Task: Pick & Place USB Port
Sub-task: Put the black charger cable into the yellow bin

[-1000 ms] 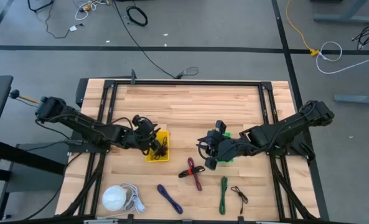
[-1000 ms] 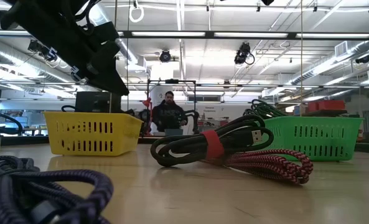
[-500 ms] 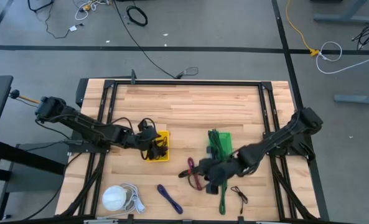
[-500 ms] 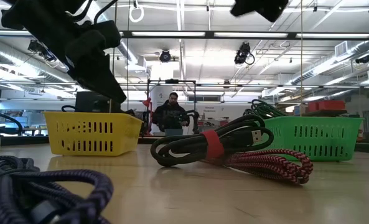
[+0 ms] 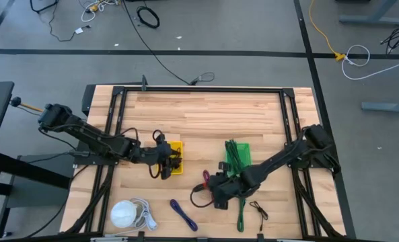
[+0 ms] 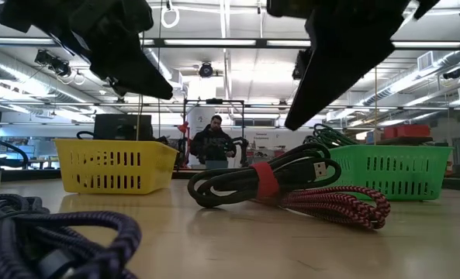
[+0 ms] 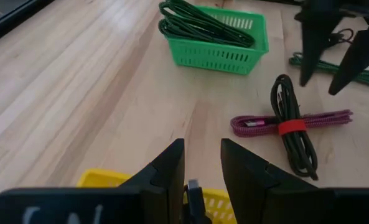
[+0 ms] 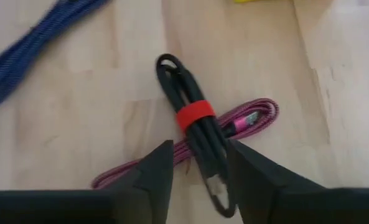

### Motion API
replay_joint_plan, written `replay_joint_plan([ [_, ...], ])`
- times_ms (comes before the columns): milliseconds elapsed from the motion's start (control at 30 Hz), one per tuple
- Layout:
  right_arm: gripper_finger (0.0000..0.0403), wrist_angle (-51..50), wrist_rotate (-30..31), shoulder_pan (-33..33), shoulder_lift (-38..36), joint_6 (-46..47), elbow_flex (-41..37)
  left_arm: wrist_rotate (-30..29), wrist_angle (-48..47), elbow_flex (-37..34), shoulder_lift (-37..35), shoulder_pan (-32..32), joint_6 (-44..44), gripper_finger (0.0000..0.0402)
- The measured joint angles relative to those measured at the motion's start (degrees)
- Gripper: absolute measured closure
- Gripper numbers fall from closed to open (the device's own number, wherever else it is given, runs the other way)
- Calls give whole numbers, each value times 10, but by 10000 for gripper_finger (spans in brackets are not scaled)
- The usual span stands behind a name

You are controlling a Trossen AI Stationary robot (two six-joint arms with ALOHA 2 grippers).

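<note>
Directly beneath the right gripper (image 8: 196,180) lies the black cable (image 8: 193,155), bundled with a red strap and crossed over a magenta cable (image 8: 246,121) on the bare table (image 5: 206,114). We note the right gripper's fingers stand apart, empty, with the black bundle's long axis running between them, so the jaws straddle it across its width. We judge a straight descent would suffice, though the magenta cable under the bundle could be caught too.

From above, the right gripper (image 5: 216,191) hovers over the crossed pair, just beside the green basket (image 5: 237,158), which already holds green cable. The left gripper (image 5: 164,163) sits at the yellow basket (image 5: 175,161), its fingers part open and empty, with a dark cable end (image 7: 194,193) beyond them. We count the right arm much the nearer to the black cable.
</note>
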Motion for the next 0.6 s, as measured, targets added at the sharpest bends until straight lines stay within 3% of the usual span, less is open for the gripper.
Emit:
replay_joint_plan([
  [267,211,-24,10,-18,1,4,0,0,0,0,0,0,0,291],
  [600,202,-16,-10,-18,7,16,-22,0,0,0,0,0,0,291],
])
